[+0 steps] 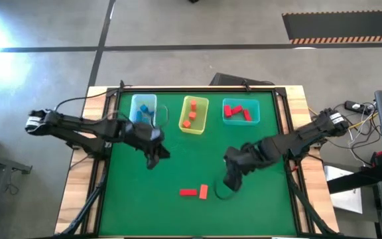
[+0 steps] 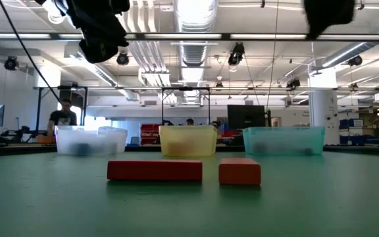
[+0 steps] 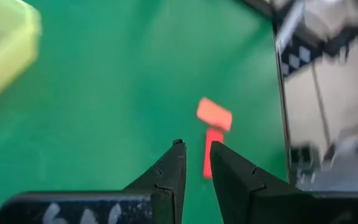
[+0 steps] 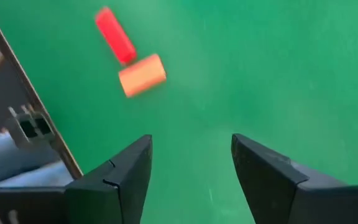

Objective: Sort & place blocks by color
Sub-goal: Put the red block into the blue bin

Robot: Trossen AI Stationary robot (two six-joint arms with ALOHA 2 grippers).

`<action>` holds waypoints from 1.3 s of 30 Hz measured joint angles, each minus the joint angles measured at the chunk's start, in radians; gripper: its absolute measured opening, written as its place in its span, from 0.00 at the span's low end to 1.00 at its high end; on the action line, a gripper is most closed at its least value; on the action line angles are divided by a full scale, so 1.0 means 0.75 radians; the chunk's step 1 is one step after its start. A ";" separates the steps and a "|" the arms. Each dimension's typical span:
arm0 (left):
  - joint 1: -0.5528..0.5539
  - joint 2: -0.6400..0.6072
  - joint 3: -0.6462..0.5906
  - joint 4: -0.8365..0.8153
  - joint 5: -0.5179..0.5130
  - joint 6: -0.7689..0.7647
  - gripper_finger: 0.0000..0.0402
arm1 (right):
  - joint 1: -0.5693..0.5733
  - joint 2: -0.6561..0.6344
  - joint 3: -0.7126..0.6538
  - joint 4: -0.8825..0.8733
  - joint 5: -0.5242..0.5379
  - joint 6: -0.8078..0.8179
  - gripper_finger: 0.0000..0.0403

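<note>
A red bar (image 1: 188, 192) and an orange block (image 1: 203, 192) lie flat side by side on the green mat near the table's near edge. Both also show in the low view, the red bar (image 2: 154, 170) left of the orange block (image 2: 239, 171). My right gripper (image 1: 229, 182) hovers just right of the orange block (image 4: 142, 74), half open and empty. My left gripper (image 1: 154, 157) hangs over the mat left of centre, below the clear-bluish bin; its fingers (image 3: 196, 149) stand a narrow gap apart and hold nothing. Beyond them lie the red bar (image 3: 213, 160) and the orange block (image 3: 214, 114).
Three bins stand in a row along the far side: a clear-bluish bin (image 1: 144, 109) with blue blocks, a yellow bin (image 1: 194, 114) with orange blocks, a teal bin (image 1: 240, 111) with red blocks. Green mat lies bare between bins and loose blocks. A raised frame edges the mat (image 1: 111, 166).
</note>
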 joint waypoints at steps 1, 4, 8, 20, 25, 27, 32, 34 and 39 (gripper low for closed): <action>-0.034 0.025 0.000 0.002 -0.004 0.027 0.14 | 0.039 0.002 -0.001 -0.026 0.028 0.029 0.51; -0.137 0.104 0.001 0.008 -0.009 0.065 0.14 | 0.157 0.005 -0.009 -0.070 0.162 0.110 0.48; -0.263 0.211 0.024 0.009 -0.012 0.064 0.14 | 0.281 0.005 -0.015 -0.067 0.366 0.143 0.45; -0.408 0.614 0.058 0.376 -0.161 0.337 0.19 | 0.336 0.005 -0.033 -0.064 0.652 0.140 0.43; -0.400 0.772 0.055 0.463 -0.165 0.338 0.34 | 0.336 0.005 -0.075 -0.063 0.677 0.143 0.43; -0.417 0.821 0.055 0.493 -0.165 0.336 0.41 | 0.336 0.005 -0.096 -0.063 0.675 0.147 0.43; -0.464 0.872 0.057 0.594 -0.165 0.332 0.59 | 0.335 0.005 -0.130 -0.064 0.674 0.135 0.43; -0.479 0.874 0.055 0.599 -0.210 0.310 0.63 | 0.336 0.005 -0.139 -0.065 0.674 0.116 0.43; -0.479 0.874 0.053 0.616 -0.300 0.264 0.66 | 0.335 0.005 -0.164 -0.063 0.676 0.085 0.43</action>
